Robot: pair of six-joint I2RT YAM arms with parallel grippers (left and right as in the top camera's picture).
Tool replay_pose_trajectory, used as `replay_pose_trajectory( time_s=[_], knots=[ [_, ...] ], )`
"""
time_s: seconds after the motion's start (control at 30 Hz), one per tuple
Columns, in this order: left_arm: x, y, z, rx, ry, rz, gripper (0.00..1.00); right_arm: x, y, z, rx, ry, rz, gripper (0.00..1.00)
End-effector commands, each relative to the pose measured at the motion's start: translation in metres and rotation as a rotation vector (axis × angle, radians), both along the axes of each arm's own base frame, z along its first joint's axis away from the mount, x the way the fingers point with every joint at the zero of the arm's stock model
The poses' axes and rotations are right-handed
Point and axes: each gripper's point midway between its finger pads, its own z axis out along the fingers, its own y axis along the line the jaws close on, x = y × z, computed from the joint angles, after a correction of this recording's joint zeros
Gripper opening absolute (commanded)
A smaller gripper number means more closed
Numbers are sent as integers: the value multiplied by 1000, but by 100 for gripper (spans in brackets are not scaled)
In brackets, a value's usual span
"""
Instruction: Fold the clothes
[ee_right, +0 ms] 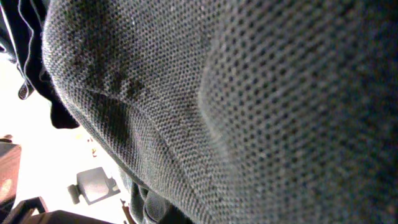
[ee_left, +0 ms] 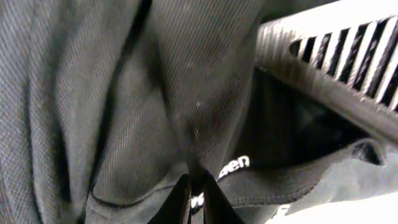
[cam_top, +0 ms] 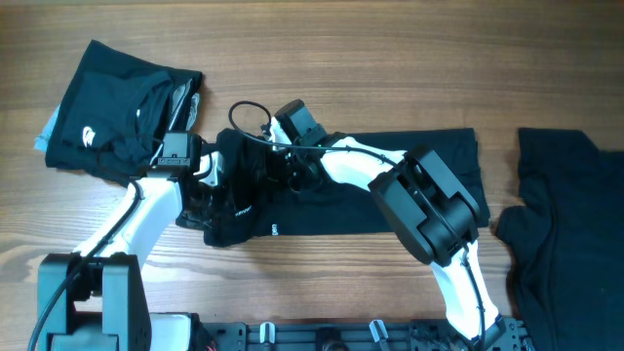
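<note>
The black shirt (cam_top: 331, 210) in the middle of the desk (cam_top: 390, 58) lies as a long band with its long axis running left to right. Its right end is flat and its left end is bunched into a heap where both arms meet. It looks like a light knit, limp and not slippery, so I'd expect it to sag and crease wherever it isn't supported. A hem or seam edge would be a better place to grip than the loose middle. The left pincer (ee_left: 196, 196) is pressed together on a ridge of that cloth, just beside a small white print. The right pincer (cam_top: 281, 166) is down in the same heap, pressed together. Its own camera shows mostly mesh close up, so I can't tell what it has hold of. A folded black shirt (cam_top: 107, 122) with a white logo sits at the far left. Another black garment (cam_top: 570, 234) lies at the right edge, well apart.
</note>
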Motion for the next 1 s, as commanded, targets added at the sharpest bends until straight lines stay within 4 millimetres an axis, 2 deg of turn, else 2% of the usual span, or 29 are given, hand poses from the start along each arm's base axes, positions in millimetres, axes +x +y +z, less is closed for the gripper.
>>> replay_pose_trajectory(
  time_s=[0.0, 0.2, 0.33, 0.5, 0.67, 0.97],
  knots=[
    [-7, -5, -4, -18, 26, -13, 6, -7, -22, -56, -147, 46, -54, 4],
    [-5, -18, -9, -4, -13, -61, 4, -7, -22, -56, -147, 46, -54, 4],
    [-15, -17, -24, 18, -1, -23, 4, -7, -22, -56, -147, 46, -54, 4],
    [-32, -15, -28, 20, 67, -10, 4, -7, -22, -56, -147, 46, -54, 4],
    [-46, -25, -20, -47, 135, 8, 4, -7, -22, -56, -147, 46, -54, 4],
    [-55, -24, 5, -49, 154, 33, 4, -7, -22, -56, -147, 46, -54, 4]
  ],
)
